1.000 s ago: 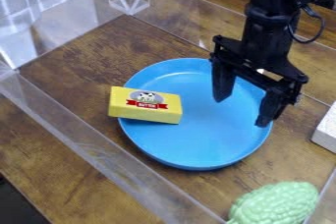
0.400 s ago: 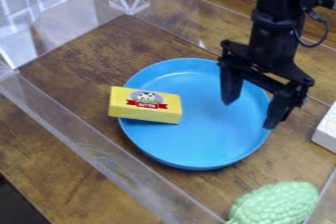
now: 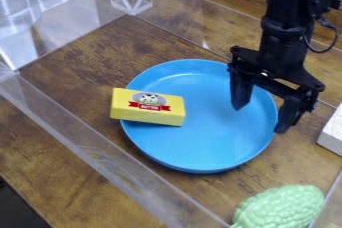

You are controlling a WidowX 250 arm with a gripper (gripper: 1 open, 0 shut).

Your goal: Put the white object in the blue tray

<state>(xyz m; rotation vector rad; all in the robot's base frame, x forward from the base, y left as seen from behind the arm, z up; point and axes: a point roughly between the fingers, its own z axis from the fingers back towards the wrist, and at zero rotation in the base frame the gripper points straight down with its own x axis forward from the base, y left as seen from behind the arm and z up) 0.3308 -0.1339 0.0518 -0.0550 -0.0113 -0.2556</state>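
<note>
Shifted slightly rightward, the hand point(image 3: 261, 120), spread wide and seemingly grasping nothing. Above the blue tray point(image 3: 195, 145), past the yellow block point(image 3: 148, 107) at its left. Best to clear the rim, then straddle the white object point(image 3: 333, 132), just right of the tray, squarely before closing.

Tray point(image 3: 201, 137) lies on tabletop point(image 3: 64, 60); block point(image 3: 147, 107) overlaps its left rim. Lump point(image 3: 278, 209) lies before the tray, toward the right.
</note>
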